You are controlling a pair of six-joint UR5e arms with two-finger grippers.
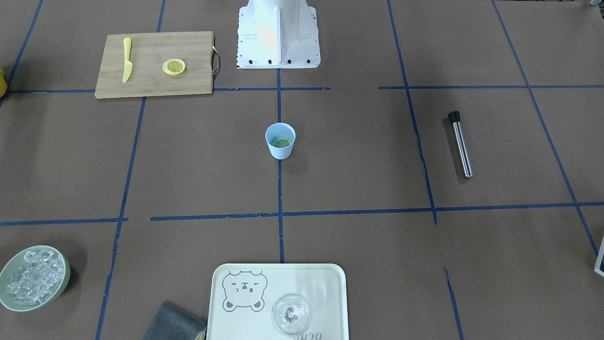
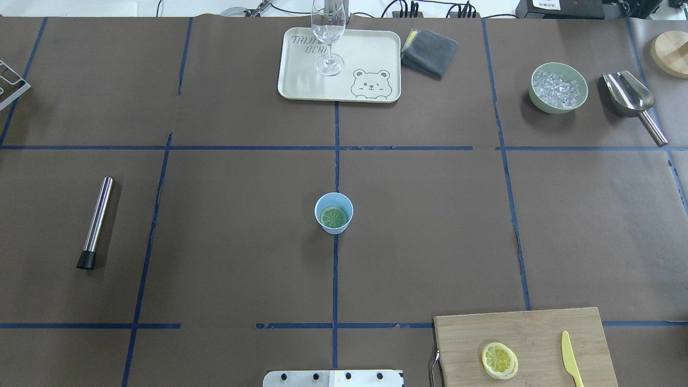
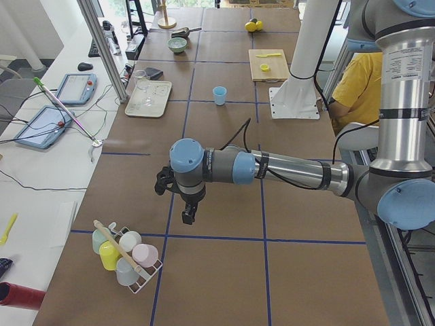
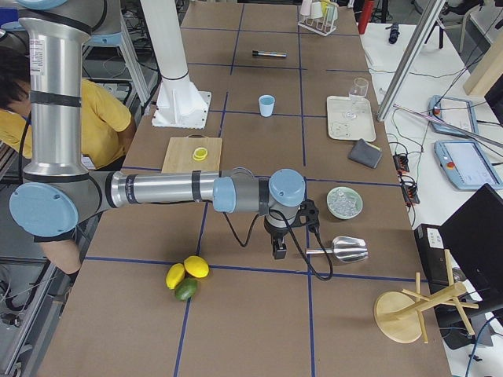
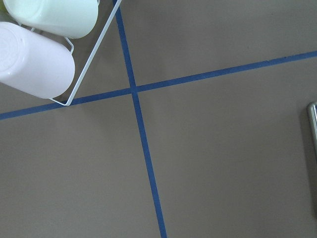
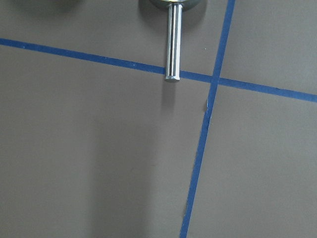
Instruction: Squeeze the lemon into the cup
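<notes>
Resting inside cup (image 2: pixel 333 200), lime (image 2: pixel 334 217), well apart from left pincer (image 3: pixel 188 218), right pincer (image 4: pixel 278 252)

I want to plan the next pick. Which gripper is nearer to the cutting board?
Right. The right gripper hangs by the ice scoop, on the same side of the table as the cutting board. The left gripper hangs beside the cup rack at the opposite end.

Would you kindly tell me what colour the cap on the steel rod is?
Black cap on the shiny steel rod; clearest in the overhead view.
</notes>
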